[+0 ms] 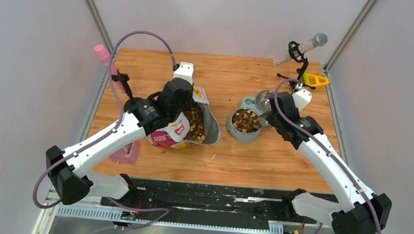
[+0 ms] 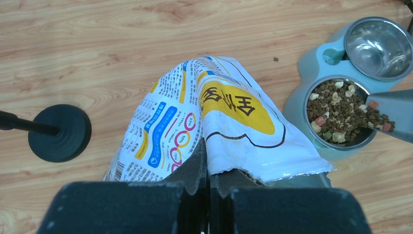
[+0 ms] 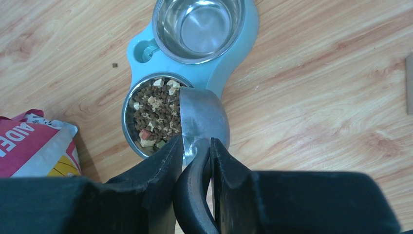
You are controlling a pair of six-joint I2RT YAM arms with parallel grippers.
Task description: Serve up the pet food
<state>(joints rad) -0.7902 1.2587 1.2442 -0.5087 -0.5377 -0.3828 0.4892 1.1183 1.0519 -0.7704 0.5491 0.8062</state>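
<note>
Steel-grey scoop (image 3: 202,114): handle clamped in my right gripper (image 3: 195,145), jaws narrow on it; tipped, I judge, to shed its load. Pet food (image 3: 156,109): heaped in the feeder's (image 3: 216,73) nearer bowl, directly under the scoop's lip; more inside the bag (image 2: 219,112) off to its left. Left gripper (image 2: 207,163): pinched tight on the bag's rim, presumably to hold the mouth open. Beneath all: wooden table (image 1: 246,158); pale walls around.
</note>
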